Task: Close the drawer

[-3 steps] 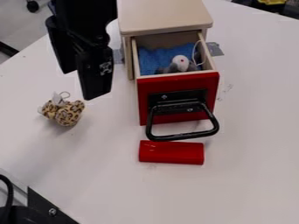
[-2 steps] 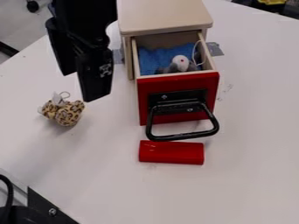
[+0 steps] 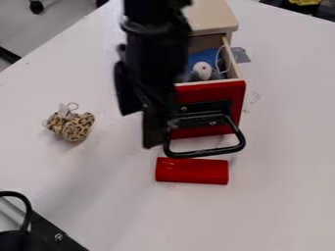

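- Red-fronted drawer point(image 3: 233, 93) stands open, jutting from the wooden cabinet point(image 3: 212, 17) towards the camera, so the job calls for an inward push.
- Its black handle point(image 3: 206, 152) sticks outward, perhaps giving that push something to meet.
- Black gripper point(image 3: 142, 129) hangs by the drawer's left side in view, fingers apart and holding nothing, probably placed to work round to the front.
- Blue cloth point(image 3: 203, 56) and a soft toy point(image 3: 203, 71) lie inside, seemingly low enough to slide in.
- Red block point(image 3: 192, 170) rests near the handle, outside the likely closing path.
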Robot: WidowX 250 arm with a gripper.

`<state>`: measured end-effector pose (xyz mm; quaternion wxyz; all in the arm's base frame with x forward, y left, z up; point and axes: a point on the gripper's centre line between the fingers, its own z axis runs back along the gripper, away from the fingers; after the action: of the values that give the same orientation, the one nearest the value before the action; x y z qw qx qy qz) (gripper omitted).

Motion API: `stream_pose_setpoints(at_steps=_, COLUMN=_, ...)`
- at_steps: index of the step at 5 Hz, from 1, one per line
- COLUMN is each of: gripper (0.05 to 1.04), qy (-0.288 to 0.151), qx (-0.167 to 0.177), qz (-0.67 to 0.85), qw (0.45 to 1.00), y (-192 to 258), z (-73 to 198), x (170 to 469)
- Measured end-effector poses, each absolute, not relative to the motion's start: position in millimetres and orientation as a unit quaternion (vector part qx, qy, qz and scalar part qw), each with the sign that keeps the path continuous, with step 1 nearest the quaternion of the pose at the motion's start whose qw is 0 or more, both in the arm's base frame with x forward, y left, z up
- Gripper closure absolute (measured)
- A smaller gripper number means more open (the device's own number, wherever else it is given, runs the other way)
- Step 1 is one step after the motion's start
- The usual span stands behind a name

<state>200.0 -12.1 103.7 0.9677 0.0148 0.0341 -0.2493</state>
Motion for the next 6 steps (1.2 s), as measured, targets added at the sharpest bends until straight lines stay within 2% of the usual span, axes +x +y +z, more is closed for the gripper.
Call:
stream_pose_setpoints(at_steps=1, gripper=0.085, qy=0.043, qx=0.033, qz=-0.282, qw=0.958, y=-27.4, z=83.0, x=206.8)
stream_pose_setpoints(at_steps=3, gripper=0.085, qy=0.055, qx=0.05, qz=-0.343, qw=0.936, y=-61.0, z=39.1, x=214.3)
stream_pose_setpoints(at_steps=4, gripper=0.085, qy=0.049, qx=0.054, qz=-0.379, qw=0.923, y=-86.0, z=35.4, x=208.6)
stream_pose_setpoints(at_steps=5, gripper=0.085, qy=0.042, qx=0.065, qz=-0.403, qw=0.912, y=-102.4, z=42.5, x=168.9)
stream_pose_setpoints(at_steps=6, gripper=0.085, qy=0.031, qx=0.066, qz=-0.41, qw=0.909, y=-103.0, z=45.9, x=150.9)
